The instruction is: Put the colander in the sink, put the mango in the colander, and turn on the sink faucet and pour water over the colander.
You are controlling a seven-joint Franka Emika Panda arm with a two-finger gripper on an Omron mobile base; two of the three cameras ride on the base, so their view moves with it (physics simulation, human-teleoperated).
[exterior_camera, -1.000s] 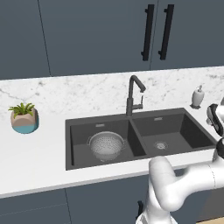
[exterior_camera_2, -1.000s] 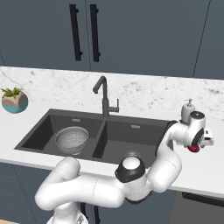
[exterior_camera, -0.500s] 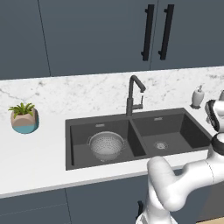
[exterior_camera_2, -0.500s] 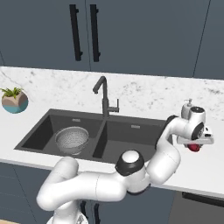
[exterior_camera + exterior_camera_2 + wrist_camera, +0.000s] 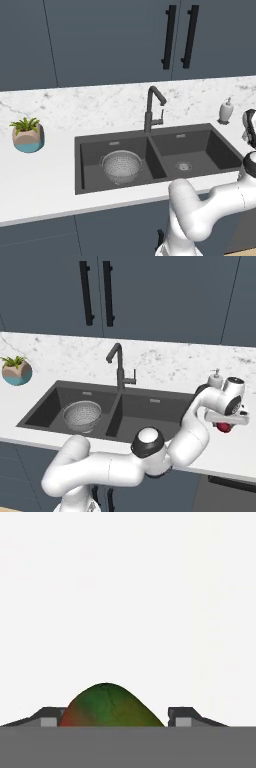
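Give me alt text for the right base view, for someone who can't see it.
A white robot arm reaches right over a marble counter, its gripper at a red mango right of a dark double sink. A metal colander sits in the left basin, behind it a faucet, soap dispenser and potted plant.

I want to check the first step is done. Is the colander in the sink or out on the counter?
In. The colander sits upright on the floor of the left basin of the sink, seen from both base views; nothing lies in it.

Arm stretched far right, wrist bent, claw (image 5: 226, 425) pointing down, fingers clamped round mango (image 5: 224, 427).
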